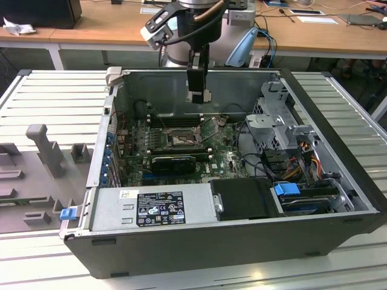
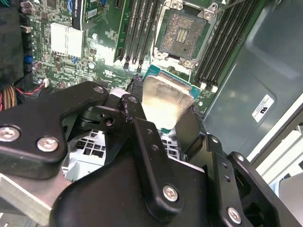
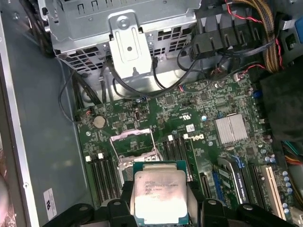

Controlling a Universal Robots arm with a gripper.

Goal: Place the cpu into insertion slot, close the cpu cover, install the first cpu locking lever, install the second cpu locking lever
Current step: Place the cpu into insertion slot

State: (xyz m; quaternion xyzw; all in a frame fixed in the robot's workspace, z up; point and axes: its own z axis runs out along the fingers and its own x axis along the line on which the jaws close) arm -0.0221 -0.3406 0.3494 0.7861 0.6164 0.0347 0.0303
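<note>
Here the cpu (image 2: 163, 99) is being held clamped between the fingers of the tool (image 1: 199, 95), above the motherboard (image 3: 199, 118).
Placing, the first step, is judged to be in hand: the chip is being kept apart from the insertion slot (image 2: 182, 29), whose pale contact field is being left exposed. A squared, flat lowering is probably being called for. A silvery, glaring top edged in green is being shown.
</note>
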